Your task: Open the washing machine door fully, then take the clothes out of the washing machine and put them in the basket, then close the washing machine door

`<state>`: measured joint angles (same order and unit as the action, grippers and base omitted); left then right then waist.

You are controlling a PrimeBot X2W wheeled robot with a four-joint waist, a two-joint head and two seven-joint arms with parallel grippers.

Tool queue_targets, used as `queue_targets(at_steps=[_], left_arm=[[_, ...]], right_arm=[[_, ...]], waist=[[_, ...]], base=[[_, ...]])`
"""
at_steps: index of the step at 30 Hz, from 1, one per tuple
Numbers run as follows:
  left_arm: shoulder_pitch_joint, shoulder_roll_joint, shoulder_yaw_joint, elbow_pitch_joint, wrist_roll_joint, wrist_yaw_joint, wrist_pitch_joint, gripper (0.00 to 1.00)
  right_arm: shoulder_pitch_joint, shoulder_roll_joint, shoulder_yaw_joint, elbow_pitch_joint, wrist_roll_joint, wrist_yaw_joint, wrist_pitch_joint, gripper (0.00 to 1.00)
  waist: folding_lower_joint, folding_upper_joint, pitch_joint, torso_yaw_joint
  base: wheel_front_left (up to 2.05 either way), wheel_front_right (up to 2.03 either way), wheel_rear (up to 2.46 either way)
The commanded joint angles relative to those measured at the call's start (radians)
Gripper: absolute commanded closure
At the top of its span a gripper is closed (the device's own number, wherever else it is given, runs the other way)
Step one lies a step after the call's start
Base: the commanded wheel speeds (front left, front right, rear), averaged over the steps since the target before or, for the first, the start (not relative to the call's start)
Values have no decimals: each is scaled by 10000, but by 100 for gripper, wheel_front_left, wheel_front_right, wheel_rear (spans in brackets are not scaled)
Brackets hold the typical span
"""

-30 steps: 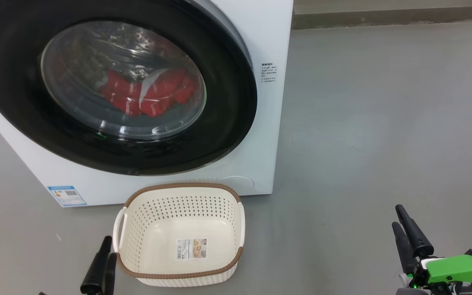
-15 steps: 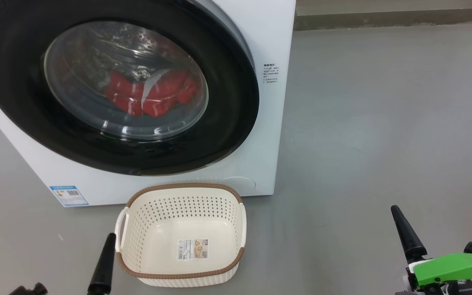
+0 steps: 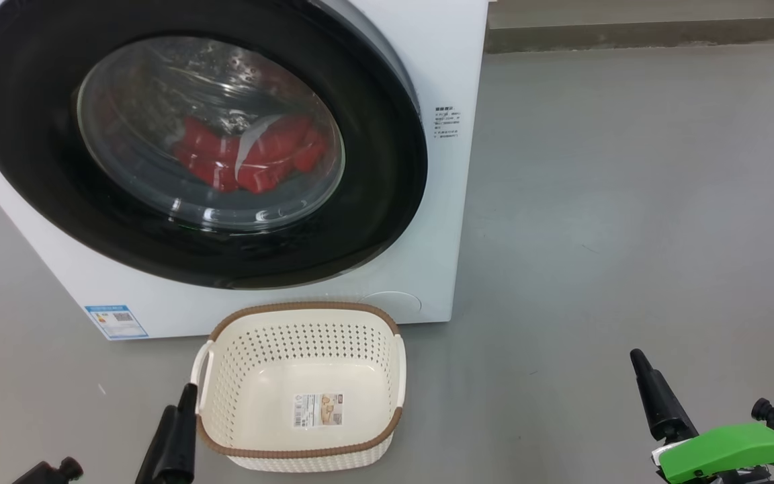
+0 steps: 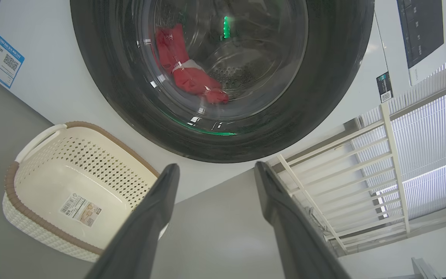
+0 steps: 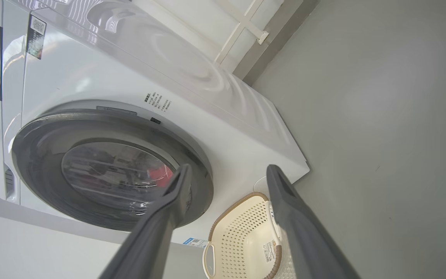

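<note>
White and big, the washing machine (image 3: 441, 222) stands on the grey floor (image 3: 629, 202). Its round door (image 3: 373, 202) with the black ring is shut. The cream basket (image 3: 299, 452) sits on the floor just in front of the machine, under the door, with a sticker (image 3: 318, 410) on its bottom. The red clothes (image 3: 246, 158) lie inside the machine, behind the glass. The left gripper (image 4: 216, 166) is up in the air, well short of the basket, its two dark fingers spread wide and holding nothing. The right gripper (image 5: 227, 167) is far off to the basket's right, over the floor, also spread wide and holding nothing. Both are well apart from the door and the clothes.
</note>
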<state>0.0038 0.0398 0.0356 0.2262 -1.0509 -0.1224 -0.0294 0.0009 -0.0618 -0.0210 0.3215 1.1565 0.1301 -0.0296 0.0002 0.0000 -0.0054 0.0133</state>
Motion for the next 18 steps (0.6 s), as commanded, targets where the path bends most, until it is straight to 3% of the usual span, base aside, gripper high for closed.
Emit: queue_targets(at_steps=[1,18], left_arm=[[-57,128,120,-355,326,-38,-118,0],[89,201,-61,-727,2851,-48,-618,0]], right_arm=[[-142,-199,79,-263,-301,2,-115,0],[-21,-212,128,-321,-2346,3,-615,0]], waist=[[-1,0,0,5],[-1,0,12,73]], base=[[0,0,0],[0,0,0]])
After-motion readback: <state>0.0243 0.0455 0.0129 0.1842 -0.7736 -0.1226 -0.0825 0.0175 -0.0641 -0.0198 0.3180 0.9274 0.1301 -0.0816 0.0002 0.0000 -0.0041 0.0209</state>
